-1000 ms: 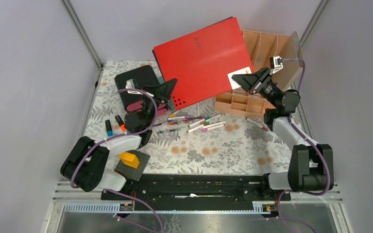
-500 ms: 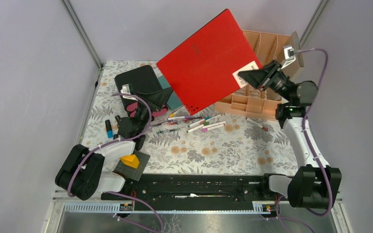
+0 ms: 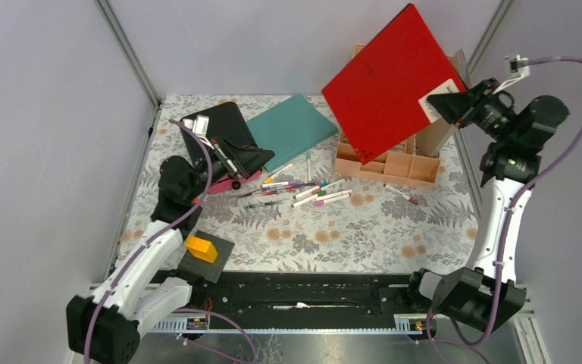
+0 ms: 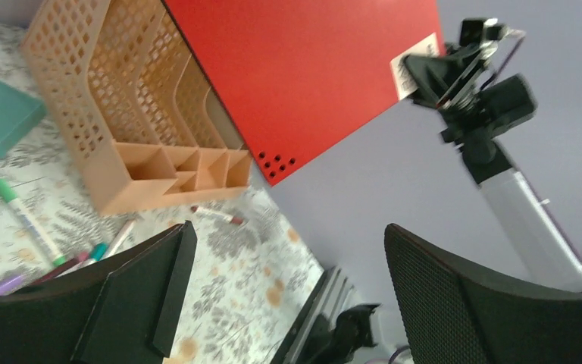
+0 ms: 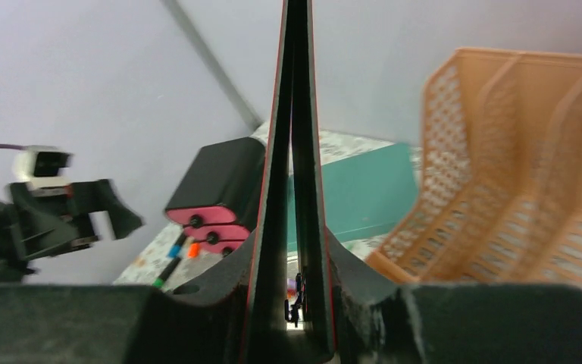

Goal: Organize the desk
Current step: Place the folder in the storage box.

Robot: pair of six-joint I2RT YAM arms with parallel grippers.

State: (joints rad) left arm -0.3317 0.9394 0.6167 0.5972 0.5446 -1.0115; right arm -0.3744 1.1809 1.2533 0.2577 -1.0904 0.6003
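Observation:
The desk (image 3: pixel 333 235) is covered by a pale cloth printed with ferns and flowers. A red folder (image 3: pixel 390 83) hangs tilted in the air over the peach file rack (image 3: pixel 394 161). My right gripper (image 3: pixel 455 102) is shut on the folder's labelled right corner. In the right wrist view the folder (image 5: pixel 294 136) runs edge-on between the fingers of that gripper (image 5: pixel 295 303). My left gripper (image 3: pixel 256 155) stands open and holds nothing, in front of the black drawer box (image 3: pixel 216 125). Its wrist view shows cloth and a black rail between its wide jaws (image 4: pixel 288 296).
A teal book (image 3: pixel 292 129) lies flat behind a scatter of pens (image 3: pixel 303 191) at mid-table. One more pen (image 3: pixel 400 195) lies in front of the rack. A yellow block (image 3: pixel 201 248) sits on a dark pad near the left arm's base. Grey walls close in on both sides.
My left gripper opened and drew back left. The right arm swung the folder up and to the right over the rack, uncovering the teal book.

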